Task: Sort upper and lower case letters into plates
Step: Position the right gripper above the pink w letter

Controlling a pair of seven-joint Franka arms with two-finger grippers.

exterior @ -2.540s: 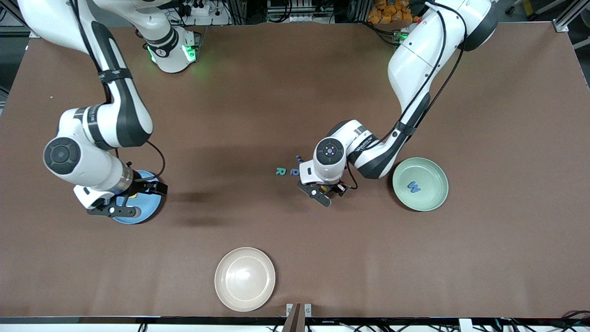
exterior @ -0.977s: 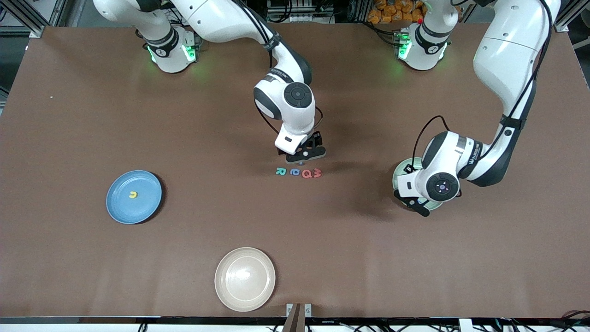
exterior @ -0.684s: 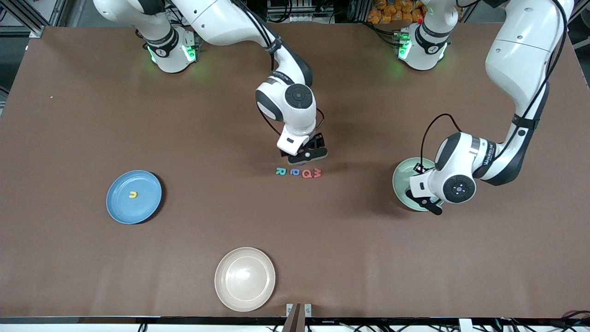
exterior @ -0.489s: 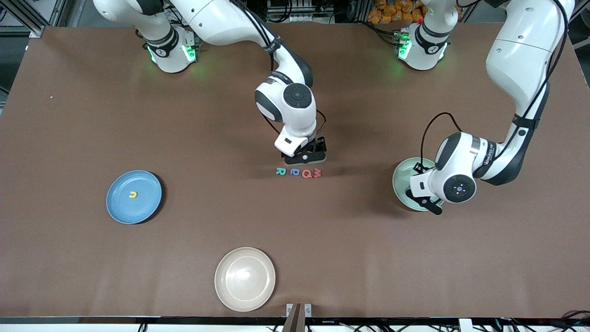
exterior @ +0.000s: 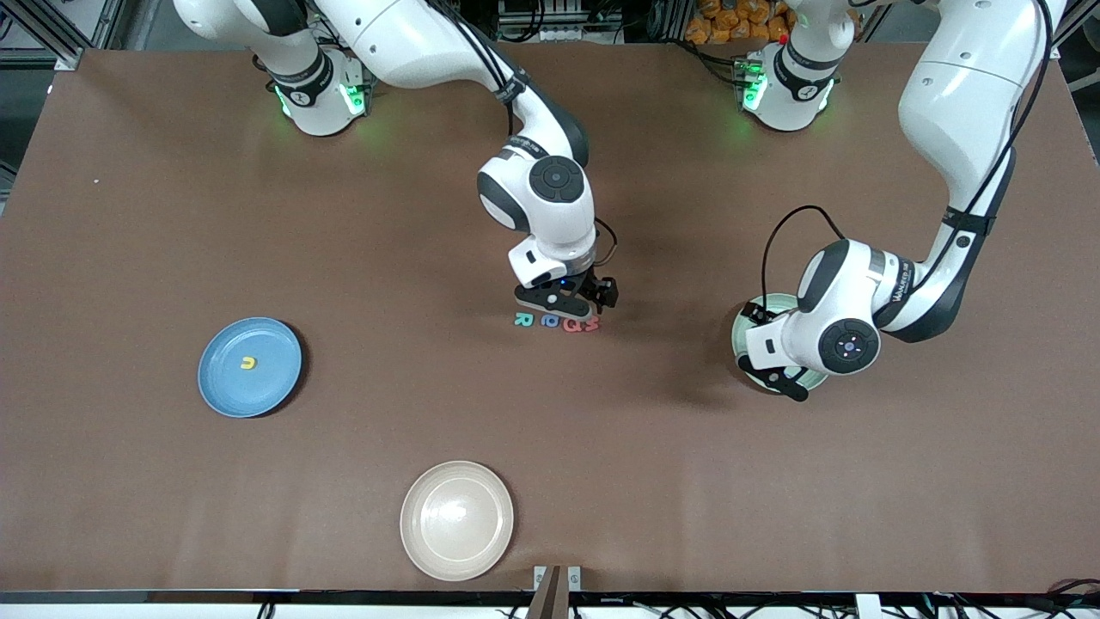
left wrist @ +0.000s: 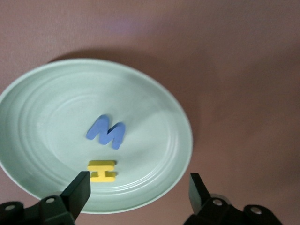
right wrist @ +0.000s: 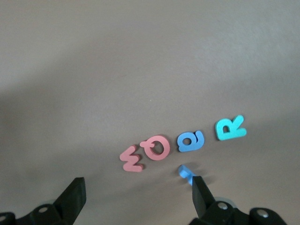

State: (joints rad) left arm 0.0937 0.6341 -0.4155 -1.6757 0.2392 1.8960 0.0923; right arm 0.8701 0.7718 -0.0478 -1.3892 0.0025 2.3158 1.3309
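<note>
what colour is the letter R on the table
Teal green; the letter R shows best in the right wrist view.

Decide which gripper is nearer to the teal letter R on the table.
Right. The right gripper hovers open just above the letter row, beside the teal R. The left gripper hangs open over the mint green plate, toward the left arm's end.

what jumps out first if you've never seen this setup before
A short row of coloured foam letters lies mid-table, with the right gripper open just above it. The left gripper hangs open over the mint green plate at the left arm's end, which holds a blue letter and a yellow letter. The light blue plate at the right arm's end holds one small yellow piece.
</note>
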